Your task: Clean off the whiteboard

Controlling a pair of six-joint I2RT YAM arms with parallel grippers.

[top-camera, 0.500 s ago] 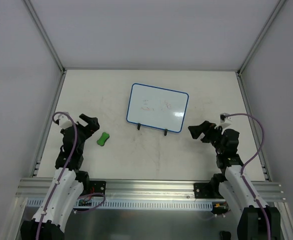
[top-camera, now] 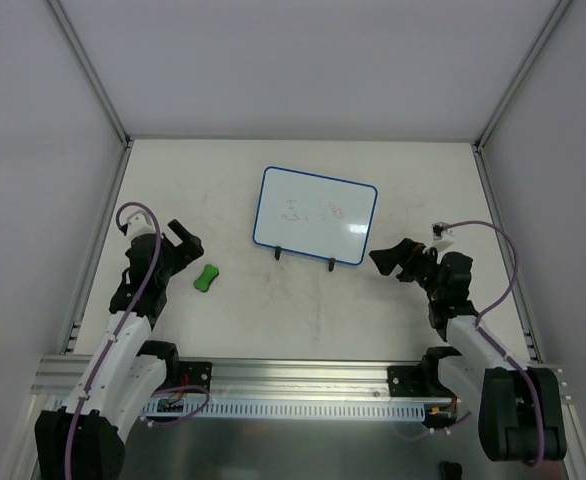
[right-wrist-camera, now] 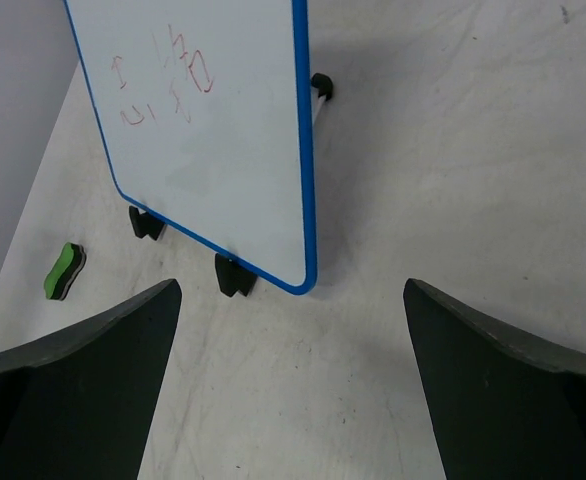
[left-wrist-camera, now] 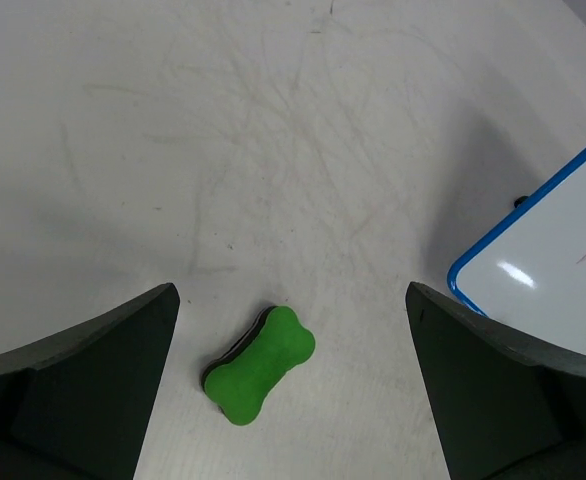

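Crouching low, left claw [top-camera: 187, 243] gaping empty near green eraser [top-camera: 207, 278], right claw [top-camera: 385, 257] gaping empty facing whiteboard [top-camera: 315, 215]

**Robot test cell in a lab**

Plain white panels [top-camera: 293, 60] wall in a pale tabletop [top-camera: 303, 320], framed by aluminium extrusion posts [top-camera: 88, 70]. Two white robot arms [top-camera: 121, 340] stand at a slotted aluminium rail [top-camera: 303, 375], trailing purple cables [top-camera: 151, 265].

The left arm [top-camera: 123, 360] and right arm [top-camera: 470, 345] are white with black joints. Each carries a purple cable [top-camera: 156, 262]. The gripper fingers [left-wrist-camera: 83, 390] look black, maybe dark grey.
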